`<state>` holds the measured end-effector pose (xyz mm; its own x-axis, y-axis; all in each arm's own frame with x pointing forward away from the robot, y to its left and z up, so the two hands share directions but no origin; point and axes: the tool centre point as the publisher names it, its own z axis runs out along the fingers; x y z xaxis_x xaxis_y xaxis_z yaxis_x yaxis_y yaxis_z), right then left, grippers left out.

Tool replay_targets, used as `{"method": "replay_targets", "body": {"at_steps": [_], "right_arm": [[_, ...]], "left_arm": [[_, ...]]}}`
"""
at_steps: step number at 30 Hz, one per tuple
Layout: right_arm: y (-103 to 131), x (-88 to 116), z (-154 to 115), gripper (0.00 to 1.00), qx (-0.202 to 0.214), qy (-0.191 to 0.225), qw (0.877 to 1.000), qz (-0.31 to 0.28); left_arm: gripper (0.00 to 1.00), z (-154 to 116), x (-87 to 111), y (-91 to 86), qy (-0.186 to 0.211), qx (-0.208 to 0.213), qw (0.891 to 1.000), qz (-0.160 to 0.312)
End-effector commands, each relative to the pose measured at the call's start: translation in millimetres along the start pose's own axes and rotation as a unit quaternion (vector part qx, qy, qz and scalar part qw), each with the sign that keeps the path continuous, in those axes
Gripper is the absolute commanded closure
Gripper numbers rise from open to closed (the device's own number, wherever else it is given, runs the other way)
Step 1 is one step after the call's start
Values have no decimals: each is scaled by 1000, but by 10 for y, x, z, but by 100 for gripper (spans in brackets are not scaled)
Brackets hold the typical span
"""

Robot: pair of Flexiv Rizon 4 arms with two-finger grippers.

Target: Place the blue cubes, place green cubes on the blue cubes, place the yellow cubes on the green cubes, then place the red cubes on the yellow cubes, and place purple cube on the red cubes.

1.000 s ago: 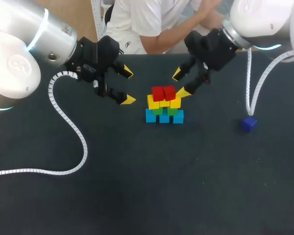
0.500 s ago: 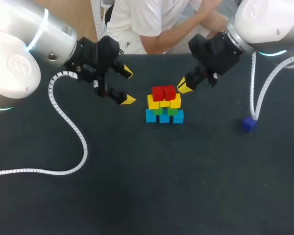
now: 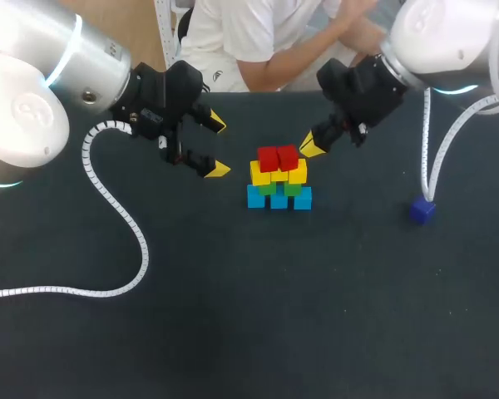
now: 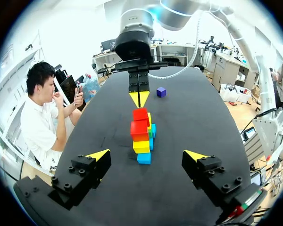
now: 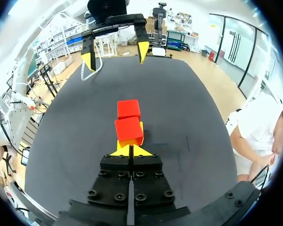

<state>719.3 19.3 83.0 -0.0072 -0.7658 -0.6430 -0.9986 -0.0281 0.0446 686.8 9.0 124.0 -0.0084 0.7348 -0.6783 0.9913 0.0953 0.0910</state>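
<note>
Purple cube (image 3: 422,209) lies alone toward the surface's right edge, well apart from the red cubes (image 3: 278,157) it must crown, so the right gripper (image 3: 313,148) beside them hovers clenched on nothing while the left gripper (image 3: 216,147) hangs clear, fingers released.

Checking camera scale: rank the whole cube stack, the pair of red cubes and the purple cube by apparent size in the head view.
1. Cube stack
2. Red cubes
3. Purple cube, roughly matching a single red cube
</note>
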Motion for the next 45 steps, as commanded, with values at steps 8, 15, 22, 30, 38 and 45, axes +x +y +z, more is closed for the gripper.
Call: {"method": "replay_targets", "body": {"at_steps": [8, 15, 22, 30, 38, 45], "right_arm": [[-50, -11, 70, 100, -8, 2, 1000, 0], [-15, -41, 72, 100, -11, 2, 1000, -2], [48, -43, 27, 100, -6, 1, 1000, 0], [85, 18, -69, 100, 14, 17, 1000, 13], [173, 79, -316, 100, 52, 30, 998, 24], [279, 242, -543, 2, 76, 35, 995, 50]], "left_arm": [[0, -3, 11, 9, -2, 1, 1000, 1], [0, -3, 11, 9, -2, 1, 1000, 1], [0, -3, 11, 9, -2, 1, 1000, 1], [0, -3, 11, 9, -2, 1, 1000, 1], [0, -3, 11, 9, -2, 1, 1000, 1], [0, -3, 11, 9, -2, 1, 1000, 1]]}}
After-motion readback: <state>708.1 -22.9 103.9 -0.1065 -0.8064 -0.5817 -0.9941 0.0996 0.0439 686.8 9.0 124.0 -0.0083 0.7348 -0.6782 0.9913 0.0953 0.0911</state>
